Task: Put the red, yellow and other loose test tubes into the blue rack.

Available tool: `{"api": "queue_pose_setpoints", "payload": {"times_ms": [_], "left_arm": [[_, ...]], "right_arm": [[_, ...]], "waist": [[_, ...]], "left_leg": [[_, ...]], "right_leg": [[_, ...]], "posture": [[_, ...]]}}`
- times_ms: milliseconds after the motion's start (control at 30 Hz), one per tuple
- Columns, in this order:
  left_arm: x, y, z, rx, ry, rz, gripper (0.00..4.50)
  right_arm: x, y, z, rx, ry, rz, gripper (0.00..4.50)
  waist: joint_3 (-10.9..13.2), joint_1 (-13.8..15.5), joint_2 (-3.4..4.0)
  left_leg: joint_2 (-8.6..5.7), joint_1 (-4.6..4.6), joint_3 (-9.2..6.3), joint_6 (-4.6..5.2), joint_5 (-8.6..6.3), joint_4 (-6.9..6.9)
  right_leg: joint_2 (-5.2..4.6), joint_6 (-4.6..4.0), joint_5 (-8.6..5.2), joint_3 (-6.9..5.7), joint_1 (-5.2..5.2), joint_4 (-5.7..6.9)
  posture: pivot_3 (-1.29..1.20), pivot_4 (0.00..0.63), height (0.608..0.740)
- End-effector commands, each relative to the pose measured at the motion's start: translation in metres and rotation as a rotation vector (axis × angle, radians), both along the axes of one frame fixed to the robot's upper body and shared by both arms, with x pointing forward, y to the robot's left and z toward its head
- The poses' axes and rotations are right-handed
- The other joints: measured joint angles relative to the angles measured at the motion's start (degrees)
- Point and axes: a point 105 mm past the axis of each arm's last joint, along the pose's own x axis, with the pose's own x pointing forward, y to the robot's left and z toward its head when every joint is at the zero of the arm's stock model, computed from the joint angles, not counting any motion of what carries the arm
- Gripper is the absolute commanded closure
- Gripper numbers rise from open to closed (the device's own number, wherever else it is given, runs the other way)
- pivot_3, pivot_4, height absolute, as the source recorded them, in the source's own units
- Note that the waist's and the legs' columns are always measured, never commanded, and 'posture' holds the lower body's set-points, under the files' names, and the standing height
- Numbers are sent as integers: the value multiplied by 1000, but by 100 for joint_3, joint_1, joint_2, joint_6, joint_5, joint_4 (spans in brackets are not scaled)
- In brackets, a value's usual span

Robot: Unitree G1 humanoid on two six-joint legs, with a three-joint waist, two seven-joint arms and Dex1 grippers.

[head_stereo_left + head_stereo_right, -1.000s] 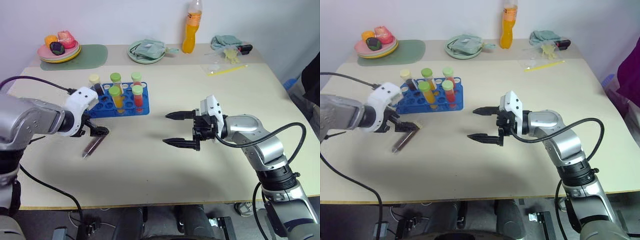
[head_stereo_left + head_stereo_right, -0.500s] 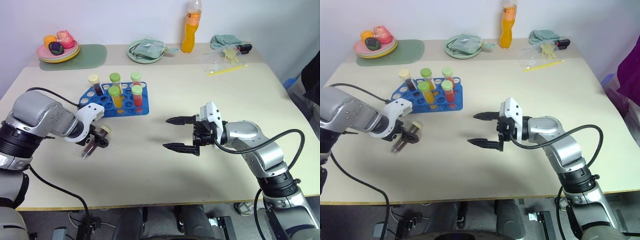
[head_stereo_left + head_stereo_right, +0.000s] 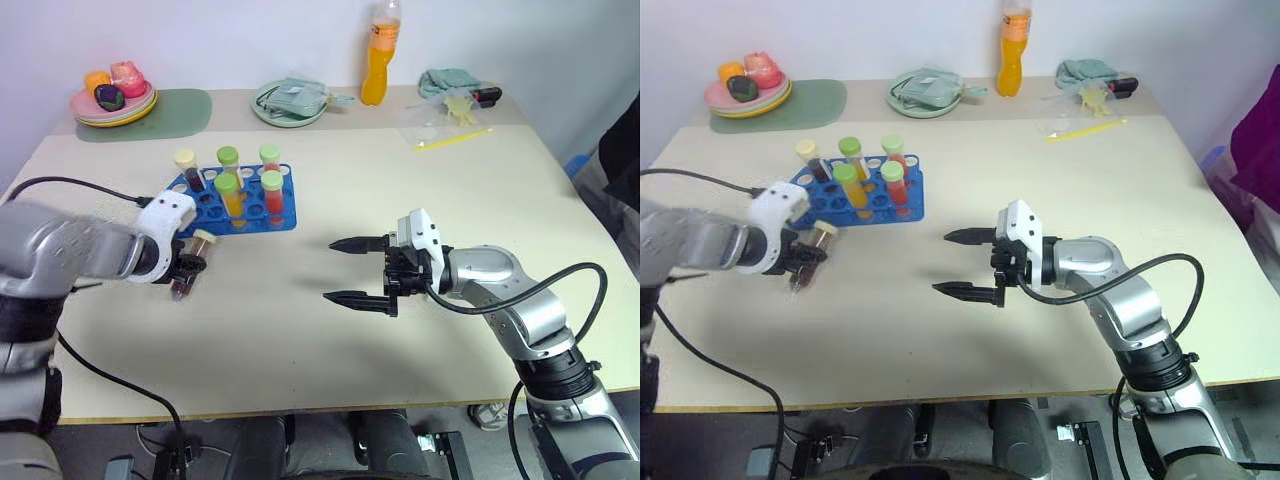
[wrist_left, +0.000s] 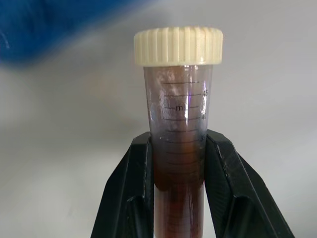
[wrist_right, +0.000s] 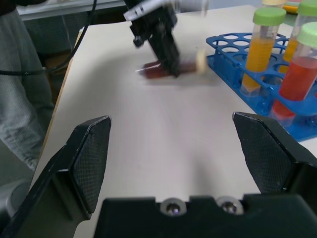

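The left tool is clamped on a test tube of dark brown liquid with a cream screw cap. In the left wrist view both black fingers press against the tube's sides at the lower part of its printed scale, with the cap standing clear above them. Seen from the head, the tube is tilted, its cap toward the blue rack, just in front of the rack's near left corner and close over the bench.

The blue rack sits on the left half of the bench, toward the far edge. It holds five capped tubes: one dark with a cream cap, and orange and red ones with green caps.

The right tool hangs over the middle of the bench, pointing toward the left side, its two fingers spread wide with nothing between them.
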Motion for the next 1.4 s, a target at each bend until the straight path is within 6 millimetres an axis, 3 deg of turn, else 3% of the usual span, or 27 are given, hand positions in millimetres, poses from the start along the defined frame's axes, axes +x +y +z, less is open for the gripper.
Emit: {"api": "queue_pose_setpoints", "payload": {"times_ms": [33, 233, 400, 567, 867, 1400], "left_arm": [[-8, 10, 35, -10, -377, 84, 3582], [-24, 33, 73, 15, -985, 365, 3582], [13, 20, 82, 51, -1221, 422, 3582], [46, 6, 55, -45, -1219, 377, 3582], [66, -6, 21, -143, -1156, 336, 3582], [82, -20, 9, -166, -1127, 299, 3582]], "right_arm": [[-4, 1, 11, 29, -50, -2, 154], [-5, 15, 10, 53, -26, 30, 154], [-3, 29, 11, 56, -32, 79, 154], [-2, 34, 15, 66, -45, 85, 154], [-5, 29, 14, 66, -44, 46, 154], [-6, 27, 14, 69, -44, 32, 154]], "waist": [[0, 27, 0], [-6, 151, -2], [-12, 296, -4], [-15, 308, -5], [-15, 233, -5], [-15, 171, -5]], "left_leg": [[1, 0, 0, -1, 0, 0], [1, 3, -1, -7, 2, 0], [-7, 11, -2, -7, 12, 7], [-12, 3, 3, 7, 5, 7], [-7, 0, 3, 7, 5, 6], [-6, 2, -1, 7, 5, 7]], "right_leg": [[-1, -1, 0, 1, 0, 0], [-9, -13, 7, 0, 10, -12], [6, -28, 14, -15, 28, -15], [2, -21, 18, -15, 16, -17], [6, -18, 18, -18, 10, -10], [11, -16, 19, -22, 12, -6]], "posture": [[0, 150, 729], [0, 150, 729], [0, 150, 729], [0, 150, 729], [0, 150, 729], [0, 150, 729]]}}
